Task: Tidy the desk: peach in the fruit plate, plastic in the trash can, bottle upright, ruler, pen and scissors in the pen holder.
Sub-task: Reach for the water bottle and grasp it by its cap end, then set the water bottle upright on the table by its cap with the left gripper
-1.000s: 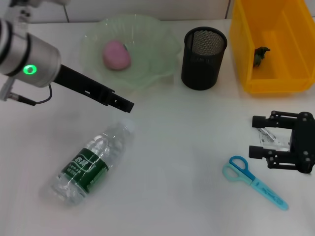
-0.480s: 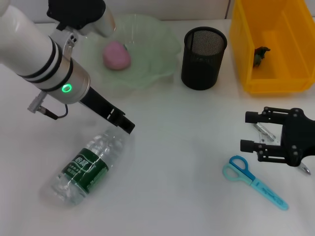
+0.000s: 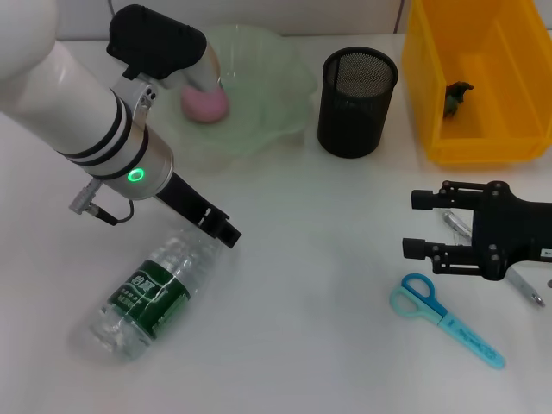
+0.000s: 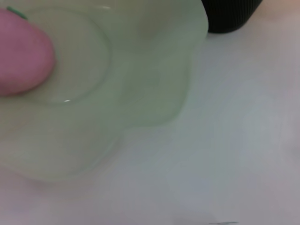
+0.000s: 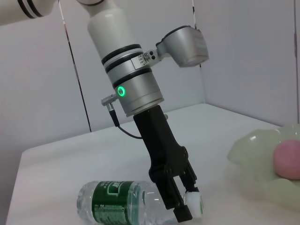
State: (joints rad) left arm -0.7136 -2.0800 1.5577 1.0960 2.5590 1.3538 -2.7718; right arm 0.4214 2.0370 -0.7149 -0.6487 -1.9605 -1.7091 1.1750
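A clear water bottle (image 3: 151, 293) with a green label lies on its side, cap toward my left gripper (image 3: 226, 235). The left gripper is open with its tips at the bottle's neck, as the right wrist view (image 5: 185, 206) shows beside the white cap (image 5: 195, 202). The pink peach (image 3: 203, 99) sits in the green fruit plate (image 3: 276, 78). My right gripper (image 3: 420, 224) is open, raised over the table, above the blue scissors (image 3: 444, 319). A slim clear item (image 3: 455, 224), ruler or pen, lies partly hidden under it. The black mesh pen holder (image 3: 356, 102) stands upright.
A yellow bin (image 3: 483, 138) at the back right holds a small dark object (image 3: 457, 97). The left wrist view shows the plate (image 4: 150, 93), the peach (image 4: 23, 56) and the pen holder's base (image 4: 229, 18). White tabletop lies between the bottle and the scissors.
My left arm swung in and lowered, bringing its gripper down to the bottle's neck. My right gripper slid left, away from the table's right edge.
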